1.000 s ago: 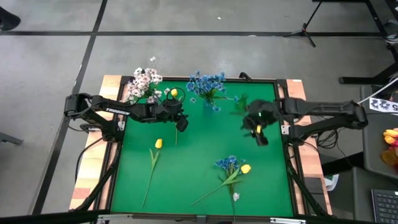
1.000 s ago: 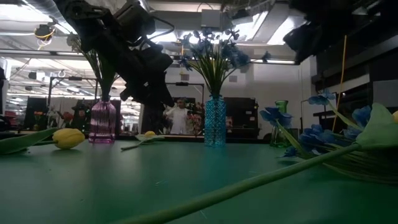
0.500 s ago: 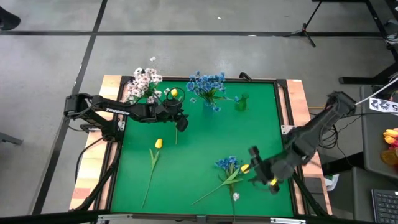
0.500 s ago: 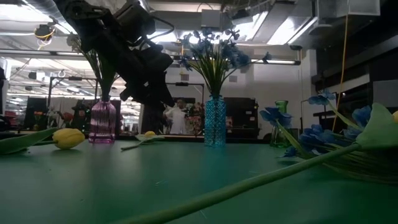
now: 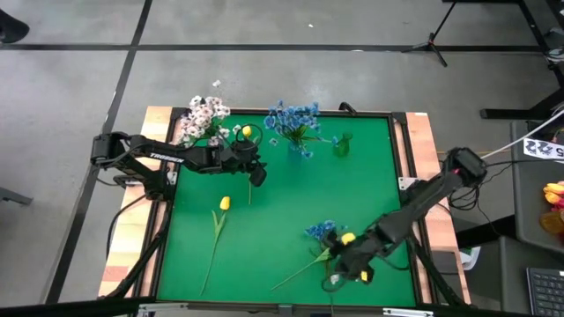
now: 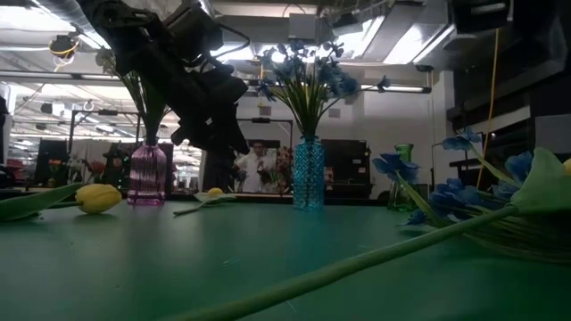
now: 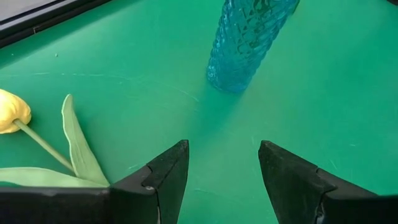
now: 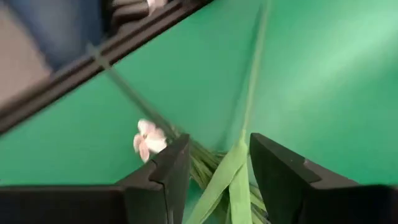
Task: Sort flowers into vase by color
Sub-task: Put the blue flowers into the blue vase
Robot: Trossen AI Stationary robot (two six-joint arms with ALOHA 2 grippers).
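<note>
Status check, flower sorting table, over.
Right gripper open, low over loose green stems at table's near edge. Left gripper open, empty, by blue glass vase. Yellow tulip unsorted. Nothing blocking.

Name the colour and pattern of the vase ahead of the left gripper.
The vase is translucent blue with a bumpy, scale-like texture; left wrist view shows it best.

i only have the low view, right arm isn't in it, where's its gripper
Observer: The right gripper is over the near edge of the mat, above the pile of blue and yellow flowers.
Operator: open or holding something
Observer: Open, nothing held; green stems show between its fingers.
Operator: and the left one
Observer: The left gripper is open and empty, aimed at the blue vase, with a yellow tulip lying beside it.
</note>
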